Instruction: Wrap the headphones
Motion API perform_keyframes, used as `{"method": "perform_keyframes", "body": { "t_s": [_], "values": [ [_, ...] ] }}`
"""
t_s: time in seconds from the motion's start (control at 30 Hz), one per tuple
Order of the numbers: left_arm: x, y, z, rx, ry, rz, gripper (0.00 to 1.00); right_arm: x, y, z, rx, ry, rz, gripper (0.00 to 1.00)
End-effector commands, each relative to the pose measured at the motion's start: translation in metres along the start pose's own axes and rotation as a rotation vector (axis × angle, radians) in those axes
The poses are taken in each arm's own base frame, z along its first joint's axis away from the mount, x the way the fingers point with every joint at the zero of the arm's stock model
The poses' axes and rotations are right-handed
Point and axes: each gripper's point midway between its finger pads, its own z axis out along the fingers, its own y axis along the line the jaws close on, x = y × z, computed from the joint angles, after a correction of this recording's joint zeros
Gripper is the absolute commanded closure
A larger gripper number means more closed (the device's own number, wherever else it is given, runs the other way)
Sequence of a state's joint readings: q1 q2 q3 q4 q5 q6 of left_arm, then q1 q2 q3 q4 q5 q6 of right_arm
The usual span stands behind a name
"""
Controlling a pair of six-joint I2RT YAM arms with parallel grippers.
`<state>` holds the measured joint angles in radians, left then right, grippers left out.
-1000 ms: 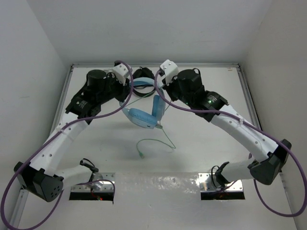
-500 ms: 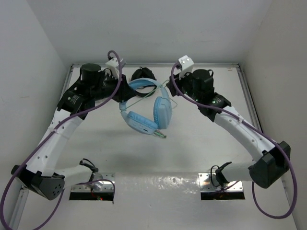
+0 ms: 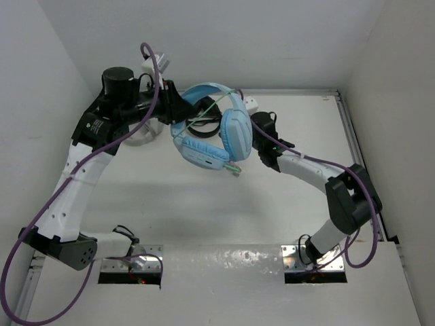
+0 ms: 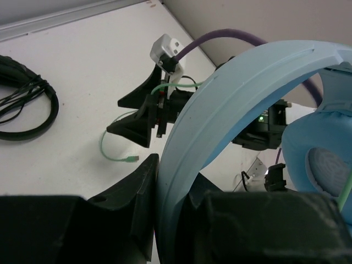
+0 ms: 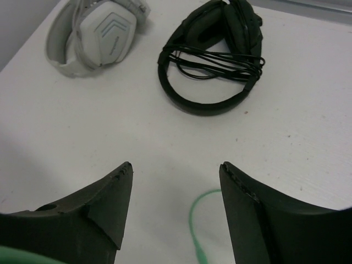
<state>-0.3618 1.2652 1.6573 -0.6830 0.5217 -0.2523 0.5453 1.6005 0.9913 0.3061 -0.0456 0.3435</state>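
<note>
Raised higher since a second ago: the headphones [image 3: 216, 132], now hanging in mid-air over the far part. Gripped at the stiff headband [image 4: 231, 93] by the left gripper [image 4: 170, 190], clamped tight across it. Seems light; rigid at the band, soft at the earcups, with a thin limp cable [image 4: 113, 147] dangling in mid-air, apt to snag. Best taken by the band, cable pinched near the plug [image 4: 132, 159]. Spread wide and empty at right: the right gripper [image 5: 175, 165].
</note>
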Motion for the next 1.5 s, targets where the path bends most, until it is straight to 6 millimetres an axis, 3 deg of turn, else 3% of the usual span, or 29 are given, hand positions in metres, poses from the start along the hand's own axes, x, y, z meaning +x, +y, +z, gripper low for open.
{"method": "perform_keyframes", "body": {
  "t_s": [0.0,0.27,0.4,0.5,0.53,0.6,0.63,0.7,0.73,0.83,0.9,1.0,1.03,1.1,1.2,1.23,1.3,1.33,1.43,1.47],
  "values": [
    [-0.036,-0.022,-0.013,0.055,-0.105,-0.015,1.00,-0.030,-0.005,0.011,0.045,-0.112,0.040,0.35],
    [-0.074,-0.022,-0.017,0.018,-0.180,-0.011,1.00,0.023,-0.036,0.013,0.101,0.036,0.043,0.21],
    [-0.079,-0.017,-0.013,0.014,-0.185,-0.034,1.00,0.021,-0.042,0.014,0.109,0.016,0.052,0.23],
    [-0.079,-0.017,-0.010,0.023,-0.186,-0.050,1.00,0.002,-0.036,0.023,0.100,-0.033,0.128,0.42],
    [-0.079,-0.016,-0.010,0.023,-0.186,-0.053,1.00,-0.002,-0.035,0.025,0.097,-0.044,0.150,0.54],
    [-0.082,-0.015,-0.010,0.013,-0.196,-0.061,1.00,-0.008,-0.033,0.028,0.095,-0.075,0.225,0.65],
    [-0.083,-0.013,-0.010,0.001,-0.202,-0.065,1.00,-0.013,-0.032,0.029,0.092,-0.103,0.248,0.79],
    [-0.087,-0.010,-0.011,-0.024,-0.215,-0.089,1.00,-0.009,-0.033,0.028,0.102,-0.119,0.306,0.96],
    [-0.088,-0.007,-0.011,-0.037,-0.220,-0.103,1.00,-0.012,-0.033,0.028,0.098,-0.143,0.317,1.00],
    [-0.091,0.003,-0.009,-0.088,-0.240,-0.167,1.00,-0.003,-0.028,0.029,0.083,-0.127,0.351,1.00],
    [-0.099,0.013,-0.006,-0.125,-0.275,-0.242,1.00,0.009,-0.017,0.031,0.061,-0.074,0.362,1.00],
    [-0.129,0.014,-0.012,-0.098,-0.356,-0.321,1.00,0.051,0.030,0.031,-0.032,0.099,0.242,1.00],
    [-0.134,0.020,-0.004,-0.091,-0.353,-0.378,1.00,0.066,0.061,0.028,-0.093,0.135,0.123,1.00],
    [-0.158,0.031,-0.004,-0.106,-0.402,-0.393,1.00,0.093,0.100,0.016,-0.167,0.206,-0.031,1.00],
    [-0.171,0.052,-0.008,-0.174,-0.457,-0.405,1.00,0.104,0.125,0.002,-0.210,0.227,-0.098,1.00],
    [-0.171,0.069,-0.011,-0.222,-0.475,-0.413,1.00,0.114,0.133,-0.005,-0.214,0.238,-0.122,1.00],
    [-0.167,0.086,-0.012,-0.278,-0.481,-0.418,1.00,0.113,0.142,-0.012,-0.218,0.226,-0.158,1.00],
    [-0.158,0.102,-0.011,-0.336,-0.475,-0.408,1.00,0.109,0.155,-0.017,-0.239,0.210,-0.203,1.00],
    [-0.138,0.125,-0.006,-0.411,-0.444,-0.378,1.00,0.097,0.182,-0.020,-0.270,0.217,-0.305,1.00],
    [-0.114,0.141,0.003,-0.447,-0.394,-0.398,1.00,0.103,0.185,-0.023,-0.279,0.264,-0.339,1.00]
  ]
}}
